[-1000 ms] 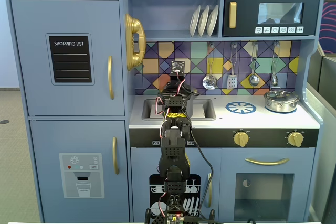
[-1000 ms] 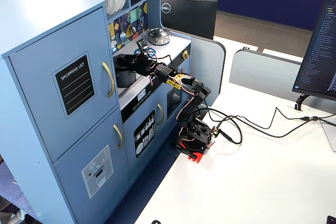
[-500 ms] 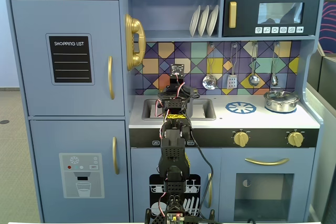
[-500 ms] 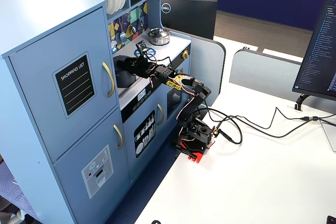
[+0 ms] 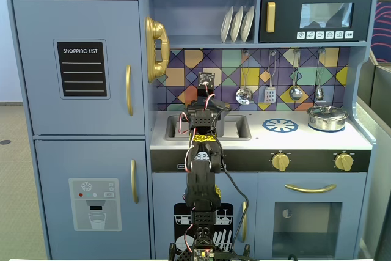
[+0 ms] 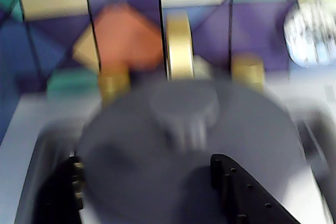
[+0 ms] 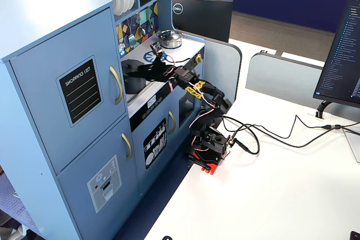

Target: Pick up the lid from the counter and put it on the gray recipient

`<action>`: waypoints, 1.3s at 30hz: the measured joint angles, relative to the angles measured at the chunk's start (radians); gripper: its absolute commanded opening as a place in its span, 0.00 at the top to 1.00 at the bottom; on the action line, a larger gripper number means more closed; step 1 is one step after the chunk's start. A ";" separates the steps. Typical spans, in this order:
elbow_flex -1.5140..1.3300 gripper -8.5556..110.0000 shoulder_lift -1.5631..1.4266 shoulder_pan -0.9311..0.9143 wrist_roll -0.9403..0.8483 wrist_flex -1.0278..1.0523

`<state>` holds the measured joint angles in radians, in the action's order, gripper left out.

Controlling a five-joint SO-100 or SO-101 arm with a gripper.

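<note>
The gripper [image 6: 147,192] is sitting low over the lid [image 6: 184,150], which is filling the sink area. The gold tap [image 6: 178,51] is standing just behind, blocking that way. The blurry picture seems to show open counter [image 5: 293,142] lying right.

- White toy-kitchen counter [image 5: 293,142], flat top, runs from the sink across to the right end in a fixed view.
- Rectangular recessed sink [image 5: 235,128] set into the counter's left part; arm partly covers it.
- Shiny silver lidded pot [image 5: 327,117] stands on the counter at far right.
- Blue-and-white round burner print [image 5: 280,126] on the counter, left of the silver pot, bare.
- White desk [image 7: 292,189] carries the arm's red-and-black base [image 7: 207,151], black cables [image 7: 281,136], and a monitor stand foot [image 7: 325,108].
</note>
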<state>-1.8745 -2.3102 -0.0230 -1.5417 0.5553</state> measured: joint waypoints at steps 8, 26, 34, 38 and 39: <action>0.034 0.90 -0.318 0.023 -0.018 0.638; -1.039 0.93 -0.856 0.086 -0.020 0.765; -1.106 0.91 -0.874 0.086 -0.029 0.807; -1.108 0.90 -0.874 0.083 -0.009 0.810; -1.108 0.90 -0.874 0.078 -0.009 0.810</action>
<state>-2.9821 -3.1845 0.0552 -1.5509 1.3652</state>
